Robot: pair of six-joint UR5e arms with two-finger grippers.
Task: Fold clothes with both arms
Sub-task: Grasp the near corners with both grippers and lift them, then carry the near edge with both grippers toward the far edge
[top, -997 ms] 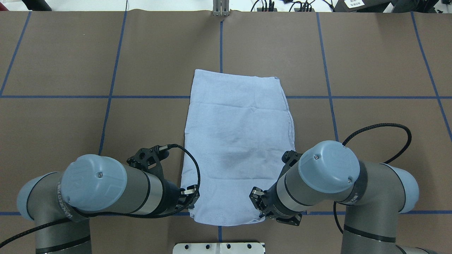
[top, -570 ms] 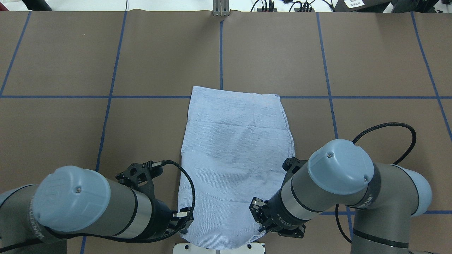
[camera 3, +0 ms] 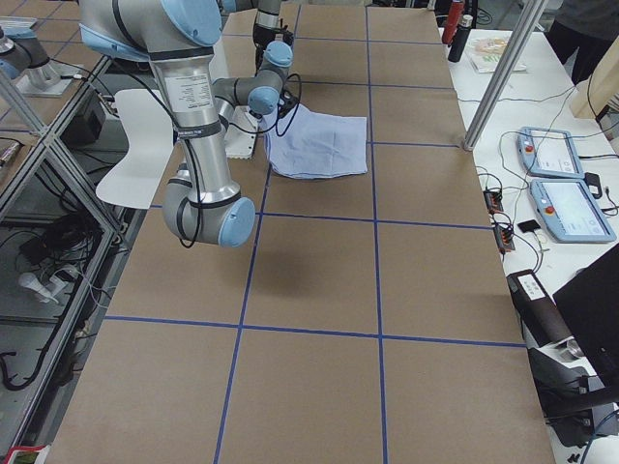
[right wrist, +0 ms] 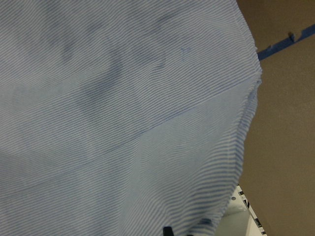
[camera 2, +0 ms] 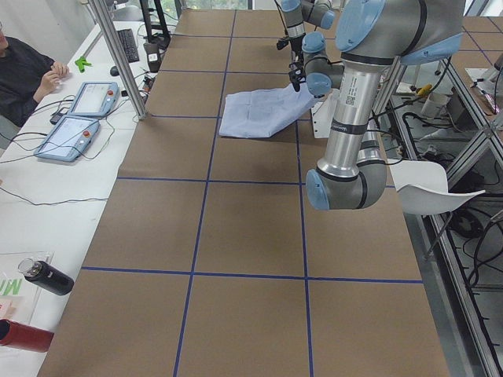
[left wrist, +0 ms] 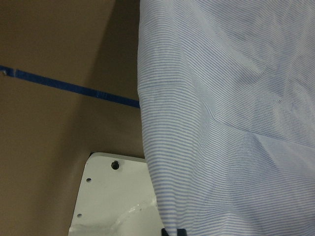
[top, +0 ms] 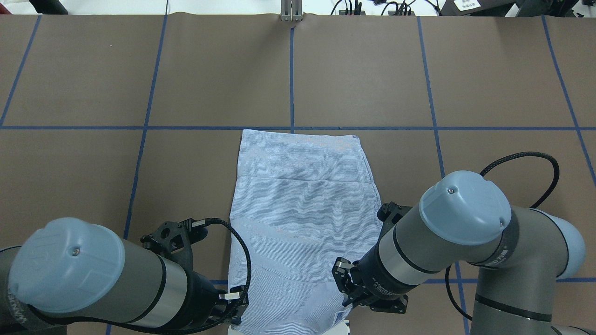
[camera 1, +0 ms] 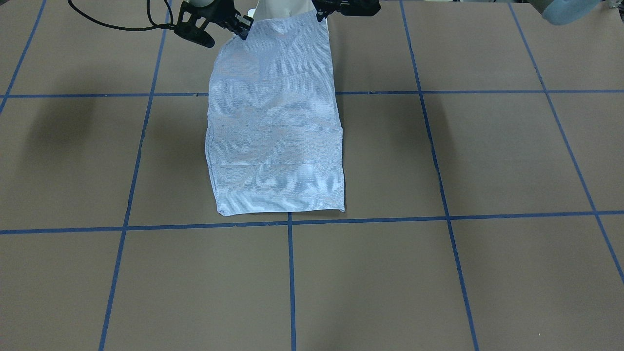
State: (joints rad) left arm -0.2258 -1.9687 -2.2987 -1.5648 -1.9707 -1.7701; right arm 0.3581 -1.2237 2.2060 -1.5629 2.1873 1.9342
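**Shirt: near edge lifted for the end-over-end fold**

The shirt point(top: 302, 209) lies as a long strip along the centre of the surface point(top: 93, 177), with its near end raised at the robot-side edge. The left pincer point(top: 238, 307) and the right pincer point(top: 345, 291) each pinch one near corner (fingertips mostly hidden by cloth). The next move calls for both pincers to carry that edge forward, level, onto the far hem.
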